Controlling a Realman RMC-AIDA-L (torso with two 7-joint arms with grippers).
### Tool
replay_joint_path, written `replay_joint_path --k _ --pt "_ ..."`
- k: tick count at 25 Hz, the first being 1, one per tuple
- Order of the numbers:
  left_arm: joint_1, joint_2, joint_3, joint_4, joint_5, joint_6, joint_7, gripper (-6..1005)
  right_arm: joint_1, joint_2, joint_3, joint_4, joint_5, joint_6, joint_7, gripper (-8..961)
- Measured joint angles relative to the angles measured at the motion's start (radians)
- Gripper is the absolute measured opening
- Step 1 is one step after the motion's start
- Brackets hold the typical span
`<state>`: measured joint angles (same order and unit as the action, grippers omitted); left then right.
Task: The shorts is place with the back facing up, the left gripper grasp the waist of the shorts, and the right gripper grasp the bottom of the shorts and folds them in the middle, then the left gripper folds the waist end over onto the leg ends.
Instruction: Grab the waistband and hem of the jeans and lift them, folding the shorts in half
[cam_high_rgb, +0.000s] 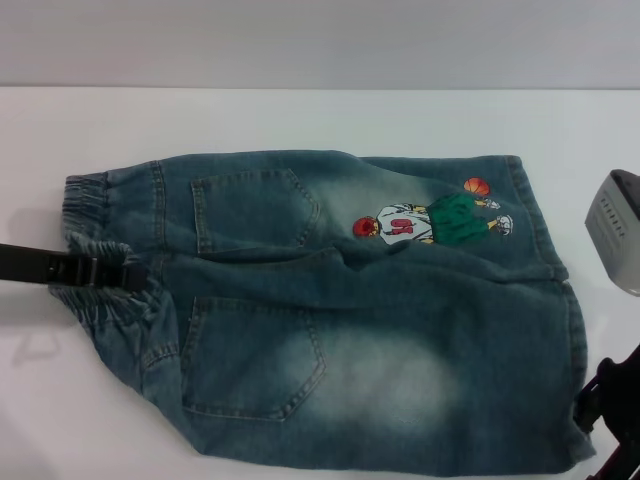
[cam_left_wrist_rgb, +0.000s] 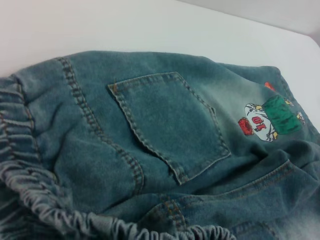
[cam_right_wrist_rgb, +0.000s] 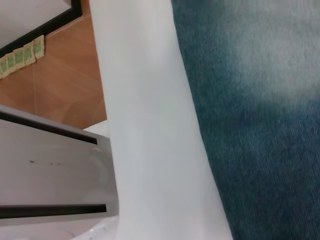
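Blue denim shorts (cam_high_rgb: 350, 320) lie flat on the white table (cam_high_rgb: 300, 120), back up, with two back pockets and a cartoon print (cam_high_rgb: 430, 222) showing. The elastic waist (cam_high_rgb: 95, 200) is at the left, the leg ends (cam_high_rgb: 560, 300) at the right. My left gripper (cam_high_rgb: 128, 272) reaches in from the left at mid-waist, shut on the bunched waistband (cam_left_wrist_rgb: 75, 220). My right gripper (cam_high_rgb: 598, 400) sits at the near right, against the hem of the nearer leg. The right wrist view shows denim (cam_right_wrist_rgb: 260, 100) beside bare table.
A grey-white part of my right arm shows at the right edge, close to the far leg end. In the right wrist view the table's edge (cam_right_wrist_rgb: 100, 75) drops to a wooden floor (cam_right_wrist_rgb: 65, 75).
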<state>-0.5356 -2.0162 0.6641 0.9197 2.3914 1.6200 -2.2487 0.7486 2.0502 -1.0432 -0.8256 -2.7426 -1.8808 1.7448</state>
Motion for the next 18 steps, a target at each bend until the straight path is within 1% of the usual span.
replay_joint_path --k 6,18 --pt "0.005 -0.001 0.000 -0.010 0.000 -0.008 0.002 102 0.001 0.013 -0.006 -0.005 0.013 0.007 -0.002 744" --pt "0.010 -0.001 0.002 -0.010 0.000 -0.009 0.003 106 -0.001 0.013 -0.005 -0.006 0.038 0.027 -0.029 637"
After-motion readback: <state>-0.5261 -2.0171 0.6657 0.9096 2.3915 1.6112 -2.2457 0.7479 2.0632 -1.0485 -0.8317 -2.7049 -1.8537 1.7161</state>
